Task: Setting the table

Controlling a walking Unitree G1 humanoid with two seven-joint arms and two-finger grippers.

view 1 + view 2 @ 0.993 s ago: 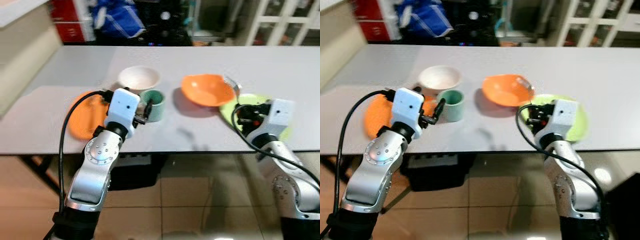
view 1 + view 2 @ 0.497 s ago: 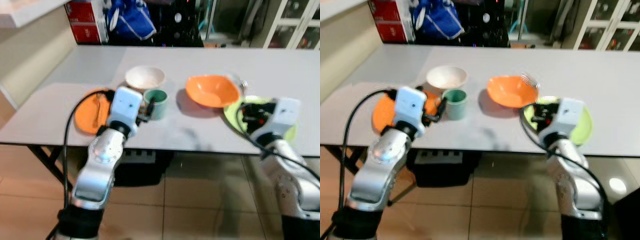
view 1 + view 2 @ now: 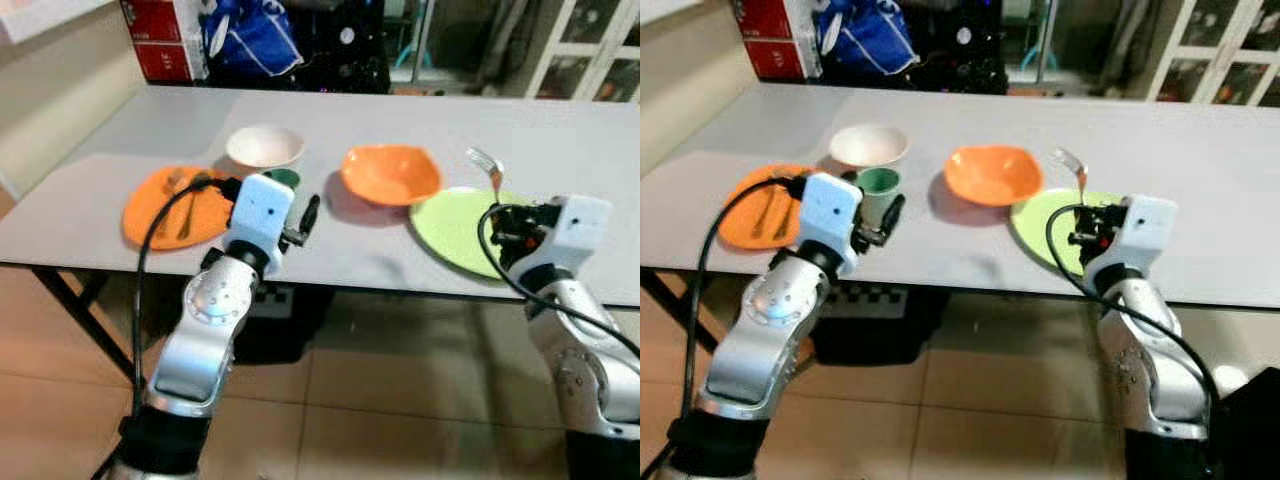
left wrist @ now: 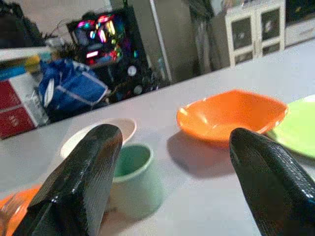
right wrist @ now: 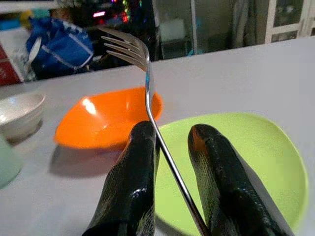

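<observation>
Our right gripper (image 5: 170,182), fingers clamped on a thin silver metal fork (image 5: 147,88), has lifted clear above the round lime-green plate (image 3: 455,228) on the grey table (image 3: 560,140), while our left gripper (image 4: 172,172) hovers open beside the mint-green cup (image 4: 135,179), so placing the fork seems next.

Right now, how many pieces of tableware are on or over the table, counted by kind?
Plates: 2, the orange plate and the green plate
Bowls: 2, the white bowl and the orange bowl
Cups: 1, the green cup
Forks: 1, the fork held in the right gripper
Utensils lying on the orange plate: kind and count unclear
Total: 6 clearly countable
</observation>
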